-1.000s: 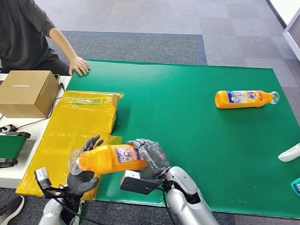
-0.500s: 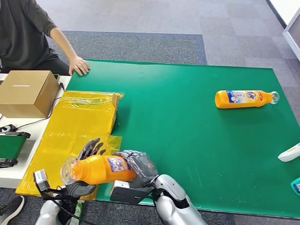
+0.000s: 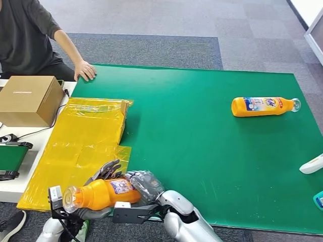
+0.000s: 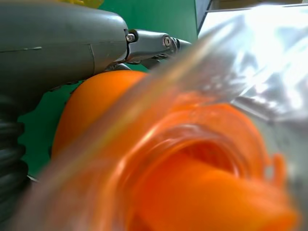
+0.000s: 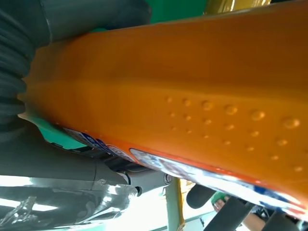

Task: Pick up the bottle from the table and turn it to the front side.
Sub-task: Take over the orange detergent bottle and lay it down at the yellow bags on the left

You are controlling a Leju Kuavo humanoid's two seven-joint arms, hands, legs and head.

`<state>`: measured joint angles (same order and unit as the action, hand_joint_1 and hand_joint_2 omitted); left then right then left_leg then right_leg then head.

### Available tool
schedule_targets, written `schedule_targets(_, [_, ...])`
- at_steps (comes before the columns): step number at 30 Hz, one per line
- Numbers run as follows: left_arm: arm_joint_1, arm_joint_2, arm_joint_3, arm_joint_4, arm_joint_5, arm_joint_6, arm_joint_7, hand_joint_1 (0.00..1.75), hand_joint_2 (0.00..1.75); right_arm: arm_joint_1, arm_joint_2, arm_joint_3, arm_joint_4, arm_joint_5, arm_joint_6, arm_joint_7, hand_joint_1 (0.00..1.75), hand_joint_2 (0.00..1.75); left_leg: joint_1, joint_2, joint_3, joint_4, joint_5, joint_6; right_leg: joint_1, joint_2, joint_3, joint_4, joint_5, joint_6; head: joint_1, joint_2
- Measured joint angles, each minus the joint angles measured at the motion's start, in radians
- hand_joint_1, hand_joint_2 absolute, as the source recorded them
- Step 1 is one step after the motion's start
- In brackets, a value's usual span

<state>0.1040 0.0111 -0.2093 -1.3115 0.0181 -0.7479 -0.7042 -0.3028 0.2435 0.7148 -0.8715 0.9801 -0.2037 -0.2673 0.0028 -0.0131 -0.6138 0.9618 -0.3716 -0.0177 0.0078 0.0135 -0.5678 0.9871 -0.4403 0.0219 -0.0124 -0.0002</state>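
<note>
An orange bottle (image 3: 103,193) with a clear cap lies level in the air at the table's near edge, cap to the left, label facing up. My right hand (image 3: 146,182) grips its base end. My left hand (image 3: 100,174) sits at the neck end, its fingers spread behind the bottle and the palm below it, not closed round it. The left wrist view looks close up at the bottle's cap end (image 4: 181,168). The right wrist view looks along the bottle's orange side (image 5: 181,86), dotted with small bumps. A second orange bottle (image 3: 263,106) lies on its side at the far right.
The green table mat (image 3: 213,141) spans the middle and right. Yellow plastic bags (image 3: 84,136) lie at its left, a cardboard box (image 3: 28,100) beyond them. A person's hand (image 3: 86,69) rests on the far left corner. A white object (image 3: 312,165) and a teal one (image 3: 319,200) sit at the right edge.
My right hand and the bottle have moved down and left towards me, my left hand down and slightly right. The bottle's cap end now lies lower, deeper in the left hand.
</note>
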Motion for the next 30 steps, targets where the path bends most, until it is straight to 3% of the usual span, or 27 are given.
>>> schedule_targets(2, [0.000,0.007,-0.010,-0.001,0.000,0.009,0.000,0.10,1.75,-0.009,0.004,0.004,0.018,0.001,0.002,-0.001,1.75,1.75,0.000,0.000,0.000,0.000,0.000,0.000,0.000,0.000,0.000,0.000,0.000,0.000,0.000,0.000])
schedule_targets(3, [0.000,0.010,-0.014,-0.002,0.000,0.013,0.000,0.29,1.75,-0.012,0.005,0.006,0.025,0.002,0.003,-0.001,1.73,1.75,0.000,0.000,0.000,0.000,0.000,0.000,0.000,0.000,0.000,0.000,0.000,0.000,0.000,0.000])
schedule_targets(5, [0.001,0.014,-0.019,-0.009,0.000,0.023,0.000,0.83,1.75,-0.019,0.008,0.009,0.038,0.003,0.001,-0.001,1.08,1.75,0.000,0.000,0.000,0.000,0.000,0.000,0.000,0.000,0.000,0.000,0.000,0.000,0.000,0.000])
schedule_targets(7, [0.002,0.018,-0.025,-0.020,-0.005,0.047,0.000,1.28,1.75,-0.028,0.011,0.011,0.050,0.003,-0.003,0.000,0.31,1.75,0.000,0.000,0.000,0.000,0.000,0.000,0.000,0.000,0.000,0.000,0.000,0.000,0.000,0.000])
schedule_targets(9, [0.003,0.019,-0.031,-0.034,-0.012,0.084,0.000,1.52,1.75,-0.035,0.013,0.012,0.060,0.003,-0.011,0.004,0.11,1.75,0.000,0.000,0.000,0.000,0.000,0.000,0.000,0.000,0.000,0.000,0.000,0.000,0.000,0.000])
schedule_targets(13, [0.004,0.020,-0.039,-0.057,-0.040,0.167,0.000,1.75,1.75,-0.040,0.014,0.012,0.068,0.008,-0.022,0.014,0.00,1.75,0.000,0.000,0.000,0.000,0.000,0.000,0.000,0.000,0.000,0.000,0.000,-0.001,0.000,0.000])
schedule_targets(23, [0.017,0.014,-0.070,-0.133,-0.184,0.518,-0.005,1.71,1.75,-0.025,0.011,-0.013,0.047,0.036,-0.040,0.050,0.00,1.75,0.000,0.000,0.001,0.000,0.000,0.000,0.000,0.000,0.000,0.000,0.000,-0.001,0.000,0.000])
schedule_targets(26, [0.025,-0.007,-0.054,-0.171,-0.289,0.660,-0.004,1.68,1.75,-0.002,0.005,-0.041,0.012,0.054,-0.043,0.072,0.00,1.75,0.000,0.000,0.001,0.000,0.000,0.000,0.000,0.000,0.000,0.000,0.000,-0.001,0.000,0.000])
schedule_targets(30, [0.041,-0.075,0.036,-0.250,-0.509,0.836,0.010,1.60,1.75,0.061,-0.010,-0.101,-0.065,0.090,-0.037,0.109,0.00,1.75,0.000,0.000,0.000,0.000,0.000,0.000,0.000,0.000,-0.001,0.000,0.000,-0.001,0.000,0.000])
